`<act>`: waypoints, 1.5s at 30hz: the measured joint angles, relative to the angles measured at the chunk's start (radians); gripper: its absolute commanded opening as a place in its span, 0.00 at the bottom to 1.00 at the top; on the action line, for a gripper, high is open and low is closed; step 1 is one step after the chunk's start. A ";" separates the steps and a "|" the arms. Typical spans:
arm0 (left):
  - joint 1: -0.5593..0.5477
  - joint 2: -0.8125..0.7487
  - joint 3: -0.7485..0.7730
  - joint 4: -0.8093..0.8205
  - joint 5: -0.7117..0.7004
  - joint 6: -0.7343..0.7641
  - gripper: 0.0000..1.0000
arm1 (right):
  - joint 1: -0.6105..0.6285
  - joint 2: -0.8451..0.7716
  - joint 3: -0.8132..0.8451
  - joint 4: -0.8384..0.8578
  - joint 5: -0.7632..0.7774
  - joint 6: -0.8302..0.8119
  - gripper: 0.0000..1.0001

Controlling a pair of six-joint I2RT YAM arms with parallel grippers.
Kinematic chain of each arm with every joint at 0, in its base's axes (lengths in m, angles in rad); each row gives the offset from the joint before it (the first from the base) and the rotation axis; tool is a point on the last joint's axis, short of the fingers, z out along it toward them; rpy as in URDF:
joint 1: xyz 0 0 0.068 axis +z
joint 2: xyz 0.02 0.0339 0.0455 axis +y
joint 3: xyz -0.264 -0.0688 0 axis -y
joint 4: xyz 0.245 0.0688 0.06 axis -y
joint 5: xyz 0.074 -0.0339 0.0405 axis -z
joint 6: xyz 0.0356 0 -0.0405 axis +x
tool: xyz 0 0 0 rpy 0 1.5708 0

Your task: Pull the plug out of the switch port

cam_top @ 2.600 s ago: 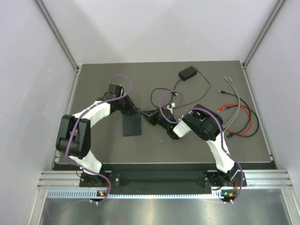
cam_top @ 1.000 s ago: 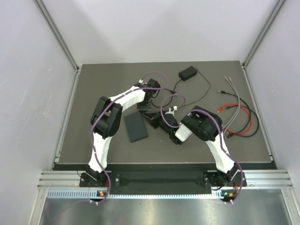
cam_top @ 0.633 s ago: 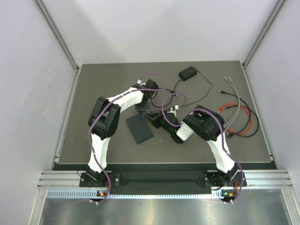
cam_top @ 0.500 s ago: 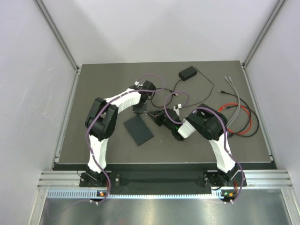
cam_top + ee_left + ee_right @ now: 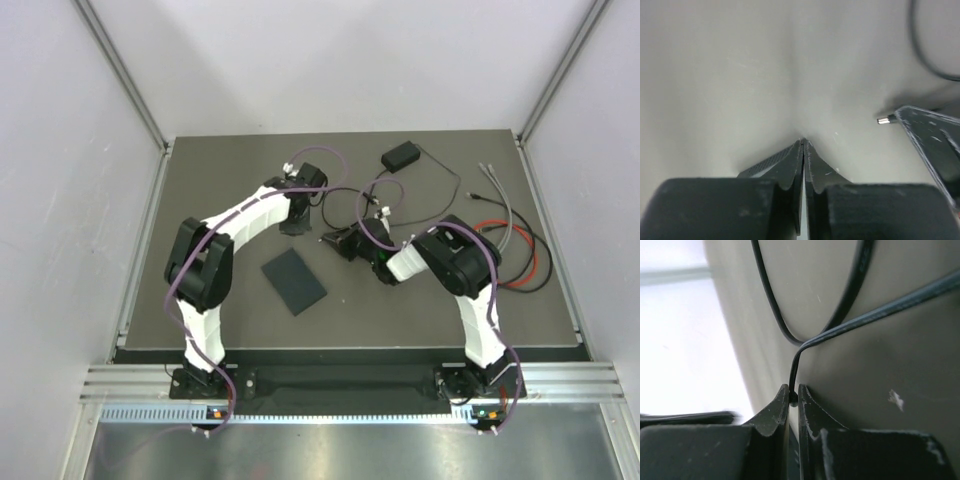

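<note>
The switch [image 5: 294,281], a flat black box, lies turned at an angle on the dark mat with nothing touching it. My right gripper [image 5: 331,238] hovers just to its right, shut on the plug and its thin black cord [image 5: 794,370]. In the right wrist view the cord comes up from between the shut fingertips of the right gripper [image 5: 794,393]. In the left wrist view the plug's bare metal tip [image 5: 883,120] sticks out past a right finger [image 5: 930,137], clear of any port. My left gripper [image 5: 296,224] is beyond the switch, shut and empty, and its tips meet in the left gripper's [image 5: 804,145] own view.
A small black power brick [image 5: 400,156] with a thin cord sits at the back of the mat. Red, grey and black cables [image 5: 507,243] lie coiled at the right. Metal rails [image 5: 146,230] border the mat on both sides.
The left gripper came off the switch and moved to the far side. The switch turned and now lies alone. The right gripper drew back to the right with the plug.
</note>
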 measured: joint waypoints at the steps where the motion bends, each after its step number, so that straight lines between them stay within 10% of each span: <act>1: 0.000 -0.021 0.002 0.002 0.005 0.000 0.12 | -0.010 -0.015 0.000 -0.030 -0.018 -0.032 0.00; 5: 0.000 -0.171 -0.018 0.019 0.025 0.000 0.28 | -0.063 -0.076 0.053 -0.219 -0.126 -0.212 0.01; 19: 0.000 -0.598 -0.359 0.153 0.180 -0.086 0.29 | -0.208 -0.087 0.620 -0.763 -0.647 -0.723 0.07; 30: 0.000 -0.969 -0.503 0.199 0.027 -0.152 0.31 | -0.042 -0.079 0.797 -0.412 -0.925 -0.285 0.03; 45: 0.000 -0.998 -0.590 0.216 0.008 -0.209 0.32 | -0.005 0.041 1.077 0.138 -0.945 0.286 0.03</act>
